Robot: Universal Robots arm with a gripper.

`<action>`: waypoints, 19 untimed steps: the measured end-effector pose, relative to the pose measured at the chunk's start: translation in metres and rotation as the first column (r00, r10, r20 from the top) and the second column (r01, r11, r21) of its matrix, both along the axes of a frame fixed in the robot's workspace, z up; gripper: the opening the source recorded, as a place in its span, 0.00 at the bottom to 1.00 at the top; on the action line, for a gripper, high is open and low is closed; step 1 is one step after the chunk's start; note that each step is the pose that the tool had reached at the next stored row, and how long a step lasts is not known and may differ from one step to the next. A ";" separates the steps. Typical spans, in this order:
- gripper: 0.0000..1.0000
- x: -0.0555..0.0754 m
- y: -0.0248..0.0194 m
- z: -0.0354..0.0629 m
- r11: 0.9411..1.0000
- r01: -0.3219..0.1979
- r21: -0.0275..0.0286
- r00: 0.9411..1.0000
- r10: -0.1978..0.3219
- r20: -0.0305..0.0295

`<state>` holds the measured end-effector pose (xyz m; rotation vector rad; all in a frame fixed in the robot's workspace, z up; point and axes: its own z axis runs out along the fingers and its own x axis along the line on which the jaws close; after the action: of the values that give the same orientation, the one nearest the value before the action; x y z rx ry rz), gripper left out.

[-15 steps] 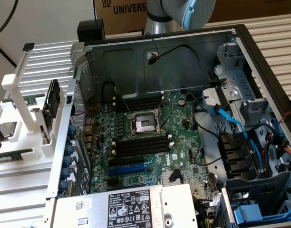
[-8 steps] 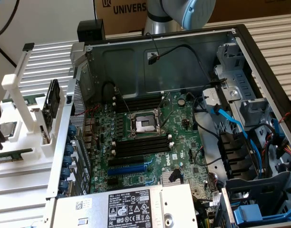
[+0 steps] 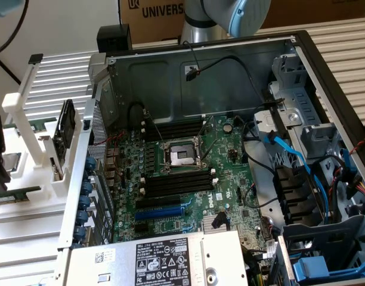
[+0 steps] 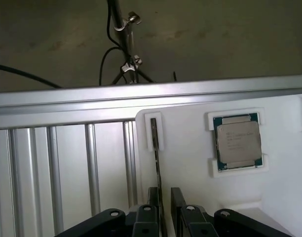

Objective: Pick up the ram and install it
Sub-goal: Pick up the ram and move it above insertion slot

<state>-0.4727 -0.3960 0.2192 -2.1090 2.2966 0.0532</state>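
The ram point(image 4: 156, 158) shows edge-on in the wrist view as a thin dark stick standing upright in a white holder point(image 4: 190, 163), its far end in a small white bracket. My gripper point(image 4: 165, 196) is open, with one black finger point(image 4: 152, 197) on each side of the stick's near end. The stick runs closer to one finger, and I cannot tell whether it touches it. Nothing is gripped.
A square silver processor chip point(image 4: 238, 143) rests in a pocket of the same white holder, beside the ram. The open computer case point(image 3: 302, 53) fills the exterior view, with long black memory slots point(image 3: 176, 185) either side of the processor socket point(image 3: 181, 155). Loose cables point(image 3: 290, 155) hang at its right.
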 end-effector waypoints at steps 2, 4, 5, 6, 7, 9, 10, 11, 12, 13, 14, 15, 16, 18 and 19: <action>0.25 0.001 0.0000 -0.0014 1.000 0.000 0.000 1.000 0.000 -0.010; 0.25 0.001 0.0000 -0.0022 1.000 0.000 0.000 1.000 0.000 -0.020; 0.25 0.002 -0.0001 -0.0024 1.000 -0.001 -0.001 1.000 0.001 -0.025; 0.25 0.002 0.0000 -0.0025 1.000 -0.001 -0.001 1.000 0.001 -0.026; 0.25 0.002 0.0000 -0.0025 1.000 -0.001 -0.001 1.000 0.001 -0.026; 0.25 0.003 -0.0001 -0.0024 1.000 -0.001 -0.001 1.000 0.001 -0.027; 0.25 0.005 -0.0001 -0.0024 1.000 -0.002 -0.001 1.000 0.002 -0.027; 0.25 0.006 -0.0001 -0.0025 1.000 -0.003 -0.002 1.000 0.003 -0.026; 0.25 0.006 0.0000 -0.0024 1.000 -0.004 -0.003 1.000 0.004 -0.027; 0.25 0.007 0.0000 -0.0027 1.000 -0.005 -0.004 1.000 0.005 -0.026; 0.25 0.007 -0.0001 -0.0027 1.000 -0.006 -0.005 1.000 0.005 -0.026; 0.25 0.007 -0.0001 -0.0027 1.000 -0.007 -0.006 1.000 0.007 -0.026; 0.25 0.008 -0.0002 -0.0026 1.000 -0.008 -0.006 1.000 0.008 -0.027; 0.25 0.010 -0.0005 -0.0027 1.000 -0.010 -0.007 1.000 0.010 -0.026; 0.25 0.011 -0.0008 -0.0027 1.000 -0.011 -0.008 1.000 0.011 -0.026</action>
<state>-0.4620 -0.3968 0.2165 -2.1380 2.3032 0.0730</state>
